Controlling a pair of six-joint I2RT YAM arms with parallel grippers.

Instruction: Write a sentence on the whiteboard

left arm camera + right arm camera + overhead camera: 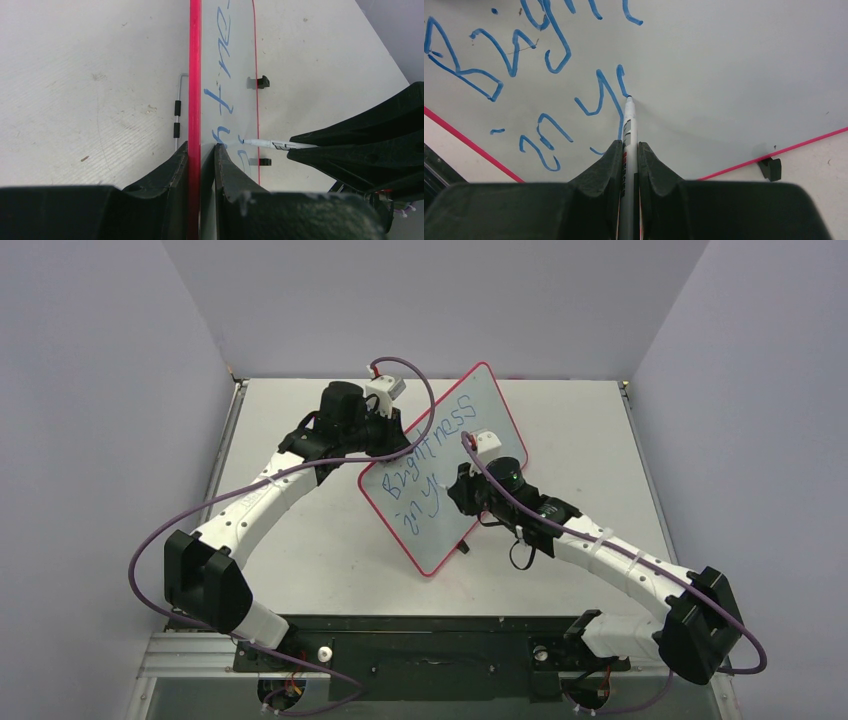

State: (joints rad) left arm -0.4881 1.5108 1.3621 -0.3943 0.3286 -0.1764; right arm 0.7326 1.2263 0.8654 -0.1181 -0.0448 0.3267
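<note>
Right gripper (pixel 629 146) clamps marker (pixel 629 119) at sentence (pixel 432 448) "Brightness in y"; left gripper (pixel 201 148) pinches whiteboard (pixel 734 75).

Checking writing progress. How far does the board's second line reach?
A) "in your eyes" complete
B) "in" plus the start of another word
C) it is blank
B: below "Brightness", the sentence on the whiteboard shows only "in y", and the marker in the right gripper has its tip on a further stroke.
</note>
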